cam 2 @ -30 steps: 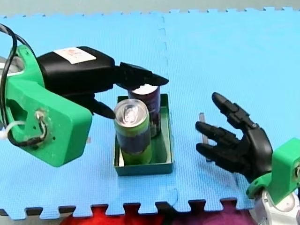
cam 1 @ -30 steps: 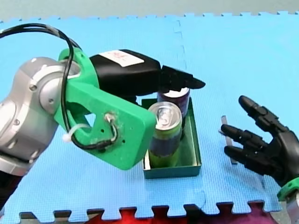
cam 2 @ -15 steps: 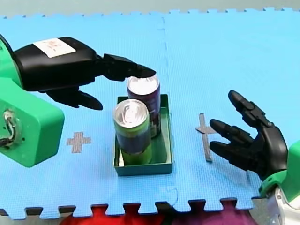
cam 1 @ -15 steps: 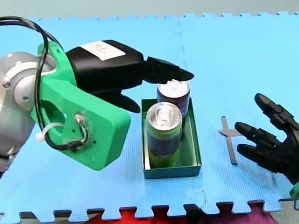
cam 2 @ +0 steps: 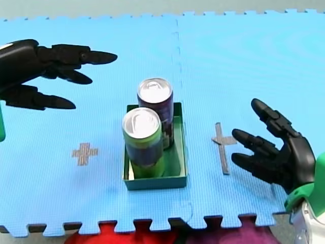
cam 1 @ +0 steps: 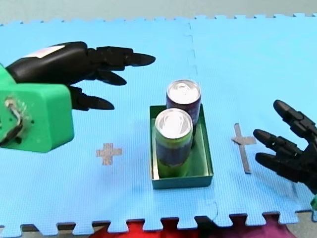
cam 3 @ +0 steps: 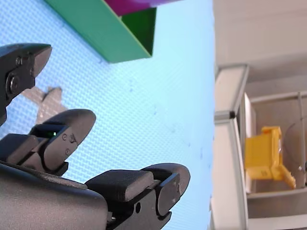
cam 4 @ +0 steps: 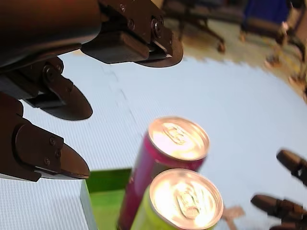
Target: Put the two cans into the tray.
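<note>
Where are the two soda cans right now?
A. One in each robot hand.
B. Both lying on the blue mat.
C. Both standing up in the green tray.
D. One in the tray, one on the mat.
C: the purple can and the green can both stand upright in the green tray. The left hand is above the mat left of the tray, the right hand is to its right, and both hold nothing.

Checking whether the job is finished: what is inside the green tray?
Two upright cans: a green can in front, a purple can behind it. The tray floor beneath them is covered. The left hand and right hand are off to the sides, empty.
</note>
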Motion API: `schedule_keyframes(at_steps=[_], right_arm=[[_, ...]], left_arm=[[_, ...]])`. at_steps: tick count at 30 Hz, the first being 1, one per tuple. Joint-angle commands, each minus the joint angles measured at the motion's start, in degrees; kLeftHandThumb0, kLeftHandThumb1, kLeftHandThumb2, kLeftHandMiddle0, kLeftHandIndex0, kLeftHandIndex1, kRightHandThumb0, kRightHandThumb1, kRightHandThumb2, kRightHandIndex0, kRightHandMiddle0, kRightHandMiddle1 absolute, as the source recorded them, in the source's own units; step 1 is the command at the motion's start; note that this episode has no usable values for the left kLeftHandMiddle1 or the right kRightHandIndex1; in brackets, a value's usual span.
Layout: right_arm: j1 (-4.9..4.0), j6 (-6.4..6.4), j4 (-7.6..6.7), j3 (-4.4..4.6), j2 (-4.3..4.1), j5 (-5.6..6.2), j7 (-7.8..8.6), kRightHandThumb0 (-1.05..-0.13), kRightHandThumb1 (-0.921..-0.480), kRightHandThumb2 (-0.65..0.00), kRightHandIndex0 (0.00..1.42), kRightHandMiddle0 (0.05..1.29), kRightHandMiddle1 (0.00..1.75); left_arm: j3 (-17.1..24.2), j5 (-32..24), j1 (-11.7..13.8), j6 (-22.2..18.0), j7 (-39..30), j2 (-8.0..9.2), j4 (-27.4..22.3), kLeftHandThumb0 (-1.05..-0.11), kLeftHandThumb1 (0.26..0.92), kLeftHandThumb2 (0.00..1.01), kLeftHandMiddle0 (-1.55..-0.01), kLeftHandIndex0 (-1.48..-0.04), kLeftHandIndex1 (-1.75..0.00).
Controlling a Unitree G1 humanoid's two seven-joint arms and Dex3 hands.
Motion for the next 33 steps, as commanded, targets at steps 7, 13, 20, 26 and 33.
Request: schedule_keyframes(at_steps=[7,13,20,26,33], right_arm=[[-3.90,-1.18,1.25,-0.33,-1.64,-0.03,1.19,-0.272,-0.746,0.000,0.85,0.49,0.00],[-5.72,-1.88,2.92,-0.76,-2.68,0.30,2.59,-0.271,-0.741,0.000,0.85,0.49,0.00],[-8.31,-1.69,5.43,-0.94,-2.84,0.16,3.09,-0.292,-0.725,0.000,0.85,0.50,0.00],[-9.76,-2.41,7.18,-0.38,-2.74,-0.40,4.35,-0.315,-0.718,0.000,0.85,0.50,0.00],[-10.74,-3.85,9.19,-0.11,-2.31,-0.94,5.04,-0.342,-0.718,0.000,0.85,0.49,0.00]], left_arm=[[9.2,-8.7,5.5,-20.4,12.2,-7.85,25.0,-1.048,0.906,0.03,-0.92,-0.56,-0.05],[10.7,-10.0,5.9,-27.6,16.0,-10.94,34.9,-1.048,0.919,0.09,-0.97,-0.59,-0.03],[11.1,-8.6,6.2,-32.0,21.4,-13.39,40.1,-1.048,0.921,0.29,-1.00,-0.61,-0.01],[10.5,-5.7,6.2,-36.2,27.7,-16.40,46.0,-1.048,0.921,0.35,-1.01,-0.62,-0.01],[8.4,-1.5,6.5,-37.3,36.4,-20.22,53.2,-1.048,0.921,0.42,-1.02,-0.62,-0.01]])
